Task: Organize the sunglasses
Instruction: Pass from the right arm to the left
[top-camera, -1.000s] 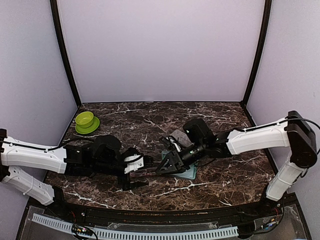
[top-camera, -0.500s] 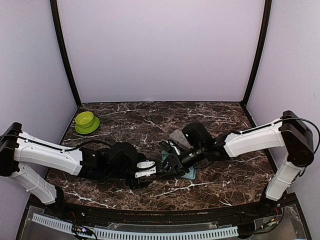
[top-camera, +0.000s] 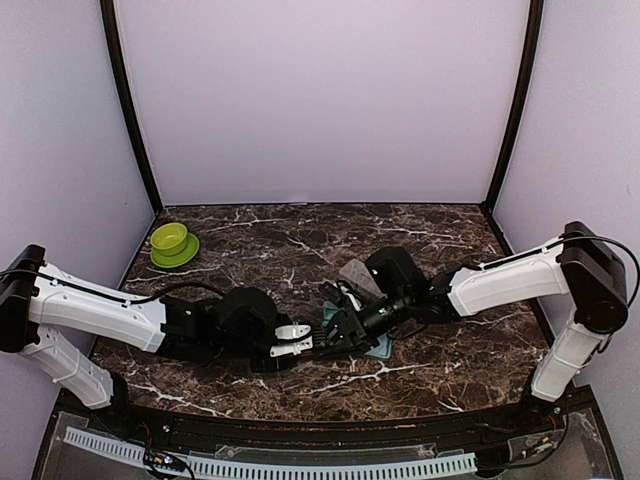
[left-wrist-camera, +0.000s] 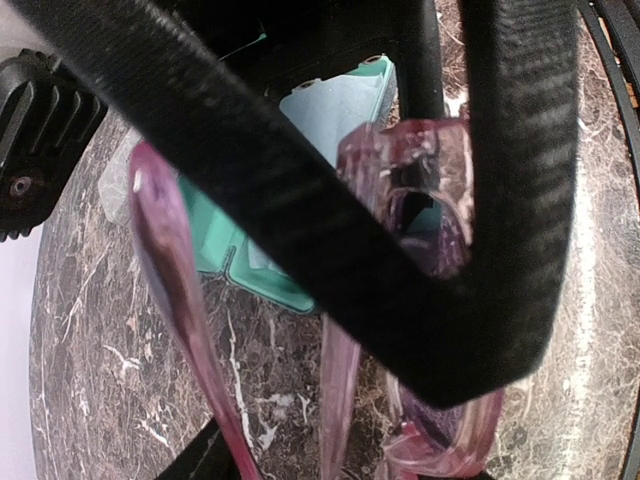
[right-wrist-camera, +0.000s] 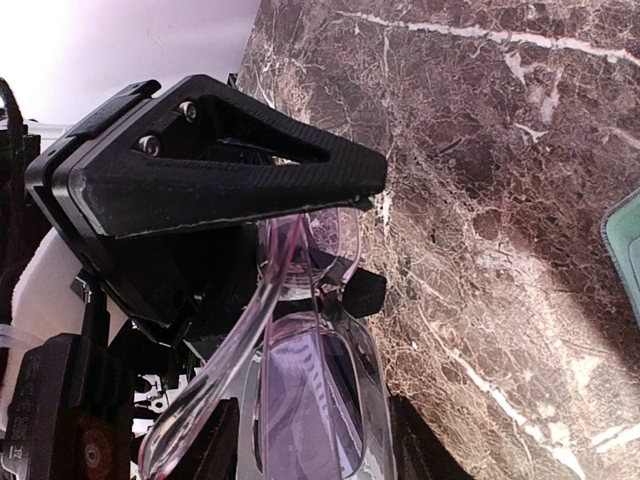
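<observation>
Sunglasses (right-wrist-camera: 305, 385) held off table (top-camera: 300, 240) at centre, between both grippers. Right gripper (top-camera: 338, 322) part closed, clamped on frame. Left gripper (top-camera: 312, 337) meets it head-on, fingers either side of sunglasses, part open; grip unclear. Teal-lined case (left-wrist-camera: 255, 265) just beneath, on table.

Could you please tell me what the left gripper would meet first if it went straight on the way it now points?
The sunglasses: they sit between the fingers of the left gripper, held by the right gripper. Straight on, it would likely meet that gripper next; depth is hard to judge.
</observation>
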